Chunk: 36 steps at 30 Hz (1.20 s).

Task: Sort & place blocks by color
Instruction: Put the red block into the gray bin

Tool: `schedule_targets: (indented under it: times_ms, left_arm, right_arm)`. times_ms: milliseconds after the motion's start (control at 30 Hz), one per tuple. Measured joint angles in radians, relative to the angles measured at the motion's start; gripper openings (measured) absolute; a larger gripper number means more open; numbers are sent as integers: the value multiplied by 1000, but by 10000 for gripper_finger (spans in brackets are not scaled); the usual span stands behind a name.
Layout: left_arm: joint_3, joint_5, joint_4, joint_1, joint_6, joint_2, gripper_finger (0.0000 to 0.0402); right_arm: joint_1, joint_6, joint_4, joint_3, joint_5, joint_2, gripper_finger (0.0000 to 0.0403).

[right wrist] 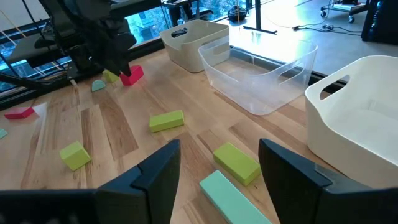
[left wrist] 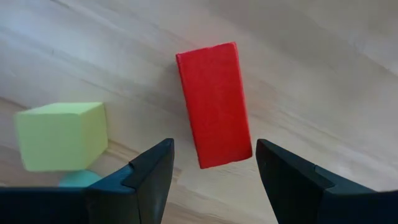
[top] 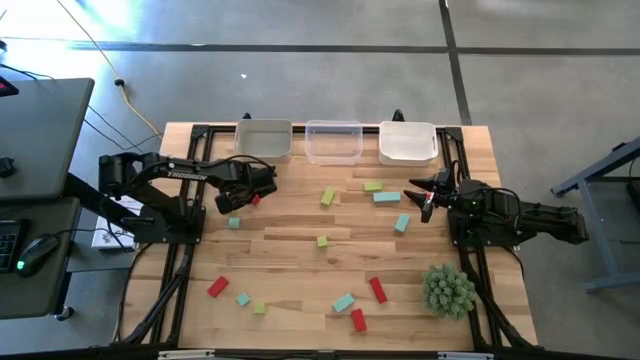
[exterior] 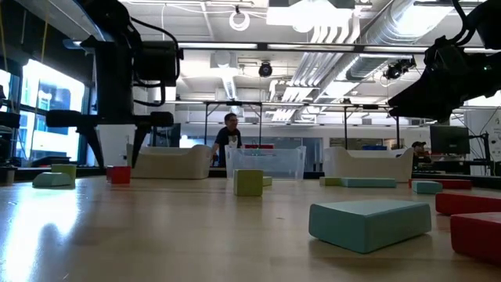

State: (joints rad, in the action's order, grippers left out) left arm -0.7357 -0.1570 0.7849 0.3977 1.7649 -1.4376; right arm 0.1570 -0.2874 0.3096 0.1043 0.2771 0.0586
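Note:
Several small red, yellow-green and teal blocks lie scattered flat on the wooden table. My left gripper hovers open over a red block, pointing down. Its fingers stand on either side of that block's nearer end without touching it. A yellow-green cube and a teal block lie just beside it. My right gripper is open above the table near a teal block and a yellow-green block, in front of the white bin.
Three bins stand in a row along the far edge: a beige one, a clear one and the white one. A spiky green plant ball sits near the right near corner. More blocks, such as a red one, lie toward the near edge.

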Motion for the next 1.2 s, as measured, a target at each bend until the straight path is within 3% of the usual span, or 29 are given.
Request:
schedule_targets:
  times_ms: [467, 1200]
  left_arm:
    - [0, -34, -1, 29, 83, 0, 216]
    - [4, -28, -34, 49, -16, -93, 207]
  right_arm:
    - [0, 0, 0, 0, 0, 0, 206]
    - [0, 0, 0, 0, 0, 0, 206]
